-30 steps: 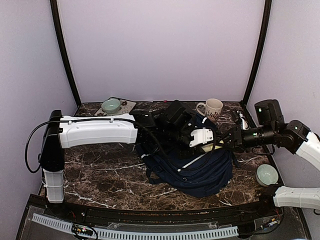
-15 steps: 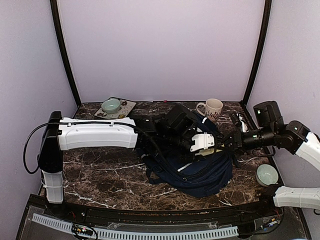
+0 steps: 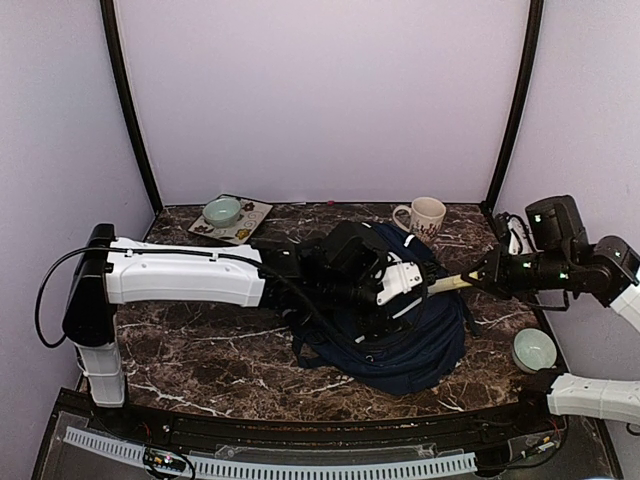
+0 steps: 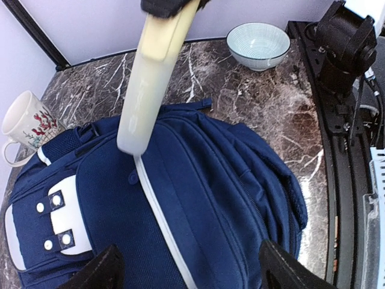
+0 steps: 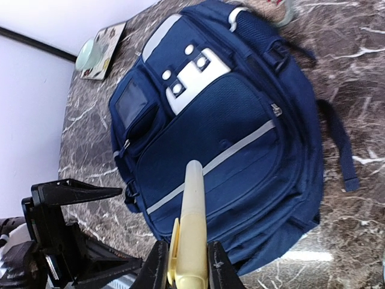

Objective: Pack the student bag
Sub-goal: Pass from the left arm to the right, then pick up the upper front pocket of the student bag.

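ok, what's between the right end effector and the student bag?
Only the cream stick-like item that the right end effector grips; its tip reaches over the student bag. The right wrist view shows it.

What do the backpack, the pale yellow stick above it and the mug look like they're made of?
Backpack: woven synthetic fabric, matte navy, judging by the stitched seams and mesh-textured panels.
Pale yellow stick: probably plastic, smooth with a soft sheen, though the look leaves it open.
Mug: likely glazed ceramic, glossy white with a red print.
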